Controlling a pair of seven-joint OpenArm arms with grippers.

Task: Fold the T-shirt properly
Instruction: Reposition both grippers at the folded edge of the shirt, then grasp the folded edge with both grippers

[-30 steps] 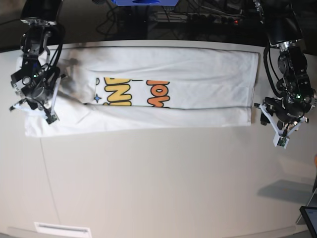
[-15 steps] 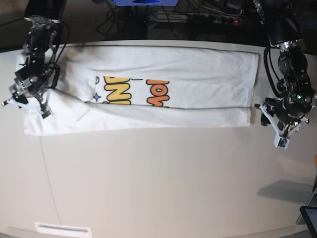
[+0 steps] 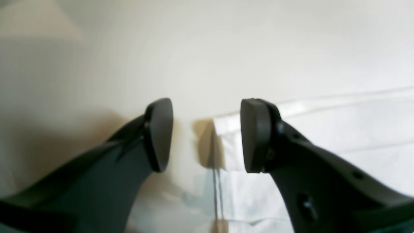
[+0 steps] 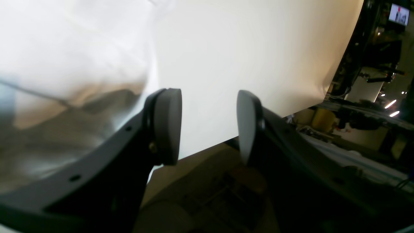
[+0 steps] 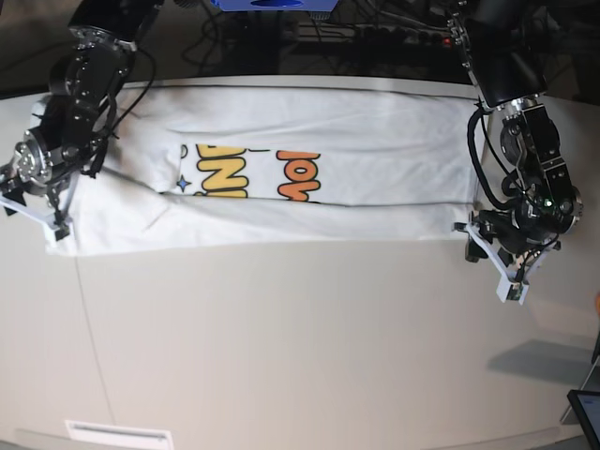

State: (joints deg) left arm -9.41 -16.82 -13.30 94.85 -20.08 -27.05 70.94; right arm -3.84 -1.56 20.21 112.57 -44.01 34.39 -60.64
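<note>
The T-shirt (image 5: 309,178) is lying folded into a long band across the far part of the desk (image 5: 300,347) (print showing mid-band). My left gripper (image 3: 207,136) and right gripper (image 4: 208,124) are gaping at its ends, holding nothing.

The white T-shirt (image 5: 281,197) lies flat across the table's far side, folded lengthwise into a long band, yellow-and-orange print peeking out between its folded edges.

White T-shirt (image 5: 375,150) — yellow-orange print
</note>
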